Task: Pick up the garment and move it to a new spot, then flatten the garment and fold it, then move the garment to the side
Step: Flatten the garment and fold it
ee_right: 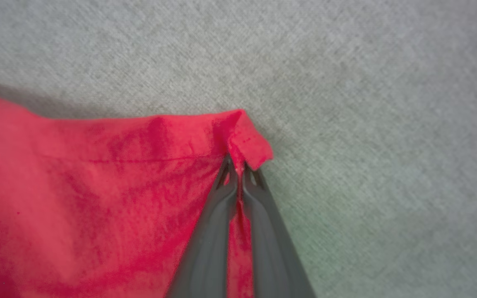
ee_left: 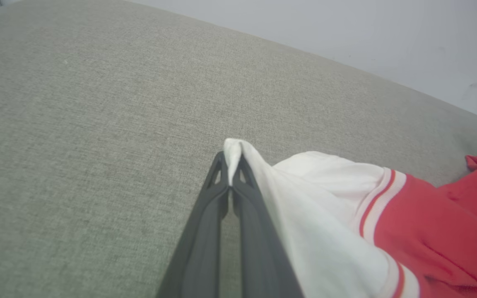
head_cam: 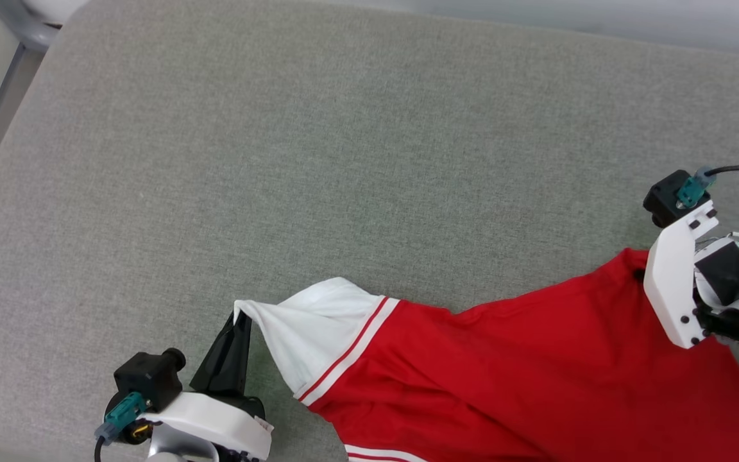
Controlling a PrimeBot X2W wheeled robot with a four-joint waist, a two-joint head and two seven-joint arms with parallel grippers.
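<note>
One garment, two grippers, both clamped on it at the bench's near side.

Head view: the single red garment [head_cam: 504,372] lies stretched across the grey bench [head_cam: 280,160]. The left gripper [head_cam: 240,321] is at its white sleeve [head_cam: 305,333] and the right gripper [head_cam: 637,274] at a red corner, mostly hidden behind a white bracket. Left wrist view: two dark fingers [ee_left: 205,231] pinch the sleeve's tip. Right wrist view: two fingers pinch a folded-over red hem corner, and a stitch line shows.
</note>
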